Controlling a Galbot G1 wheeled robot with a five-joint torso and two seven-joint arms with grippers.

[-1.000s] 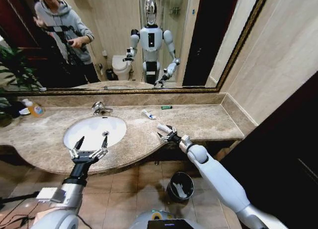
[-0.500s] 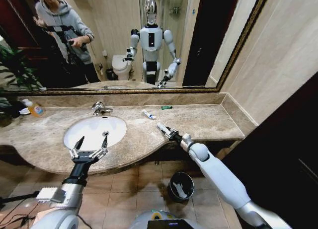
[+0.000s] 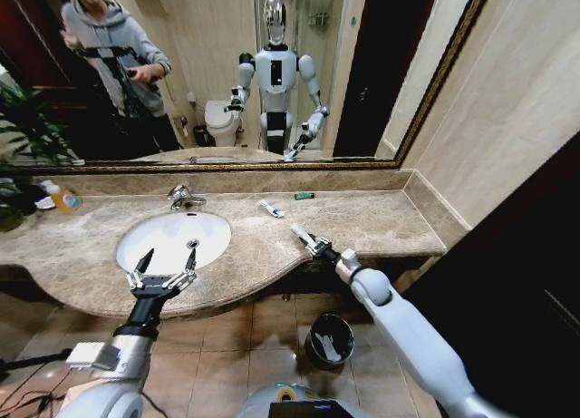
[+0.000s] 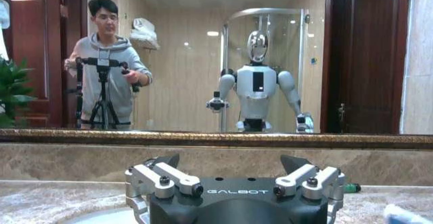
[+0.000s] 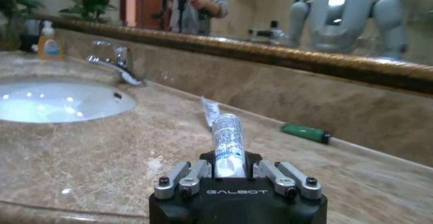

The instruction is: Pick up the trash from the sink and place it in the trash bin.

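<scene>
Right wrist view: a small white tube point(image 5: 227, 144) sits clamped in the right gripper point(image 5: 230, 176) above the marble counter point(image 3: 381, 220). Left gripper point(image 3: 163, 271) hovers splayed over the white sink point(image 3: 172, 239). White-and-blue tube point(image 3: 271, 209) and green stick point(image 3: 304, 196) remain; black bin point(image 3: 329, 339) waits below.

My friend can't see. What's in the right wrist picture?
The right gripper is shut on a small white tube above the marble counter. Beyond lie a flat white wrapper, a green stick and the white sink with its tap.
</scene>
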